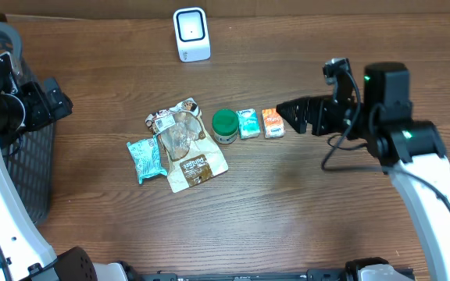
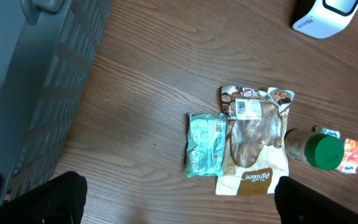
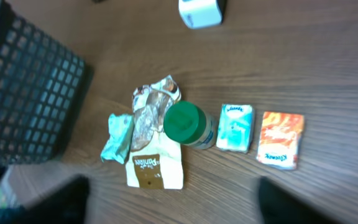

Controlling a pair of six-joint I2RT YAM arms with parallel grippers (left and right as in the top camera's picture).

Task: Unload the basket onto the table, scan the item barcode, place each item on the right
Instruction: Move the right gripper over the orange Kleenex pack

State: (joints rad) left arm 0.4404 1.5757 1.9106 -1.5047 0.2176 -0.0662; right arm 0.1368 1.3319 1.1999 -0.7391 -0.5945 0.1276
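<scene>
Wood-grain table holds scanner and black basket.

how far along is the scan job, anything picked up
Nothing looks done: the orange pack and its neighbours lie away from the scanner. Nothing is held; the right end effector is open beside that pack. Still to do: grasp an item and scan it.
</scene>
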